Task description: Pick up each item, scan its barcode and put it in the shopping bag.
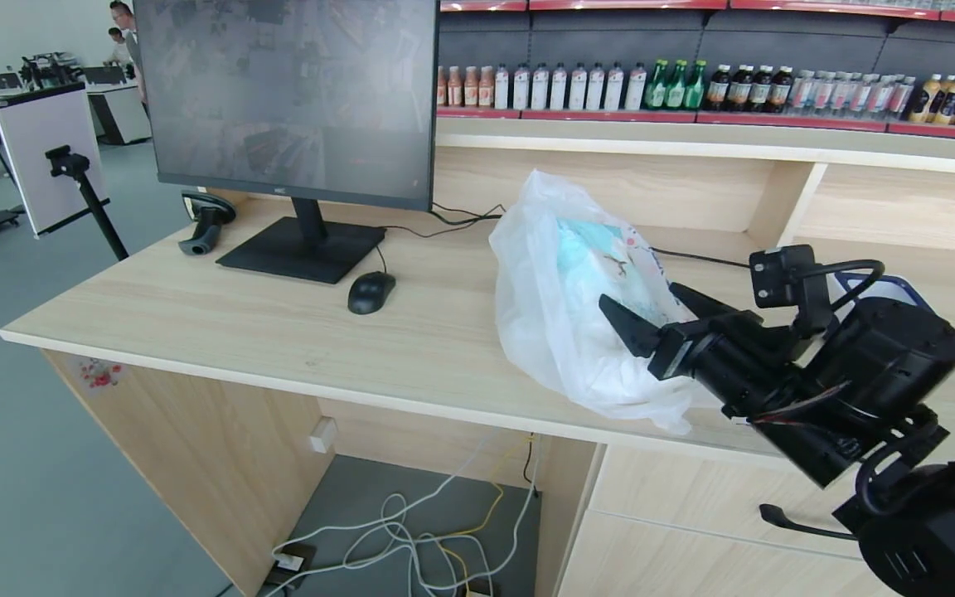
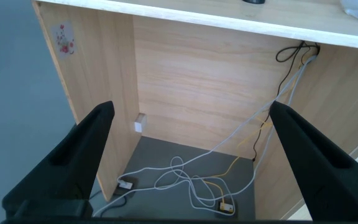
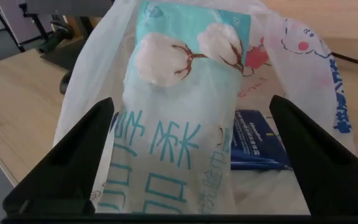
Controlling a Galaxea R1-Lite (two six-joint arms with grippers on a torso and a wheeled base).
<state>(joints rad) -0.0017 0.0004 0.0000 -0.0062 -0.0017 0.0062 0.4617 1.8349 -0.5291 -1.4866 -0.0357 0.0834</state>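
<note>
**White plastic bag loaded, right pincer apart at its mouth**

Taking the shopping bag [image 1: 552,348] as the landmark and working from left to right: farthest to its left on the desk [image 1: 237,323] lies one handheld barcode scanner [image 1: 206,222]. One dark monitor [image 1: 291,99] stands closer to the bag, and one black mouse [image 1: 370,292] sits between the monitor's foot and the bag.

The left gripper [image 2: 191,106] hangs lower than the bag and off to its left. Its fingers are spread wide with nothing between them, and it faces the loose cables [image 2: 191,180] under the desk.

The single bag slumps on the desk, and two items can be counted inside it. One is a large teal-and-white soft pack [image 3: 179,124] that fills most of the bag. The other is a small dark blue packet [image 3: 257,140], tucked beside the pack on the bag's right.

The right gripper [image 1: 637,292] hovers at the bag's right side and points into the opening. Its fingers are also apart and empty, one on each side of the teal pack.

This looks like the bagging step, with both visible items already in the bag. The next move probably calls for drawing the right arm up and away without snagging the thin plastic. After that the robot would look for any further item to scan. A blue-edged thing just right of the bag is mostly hidden behind the arm.
</note>
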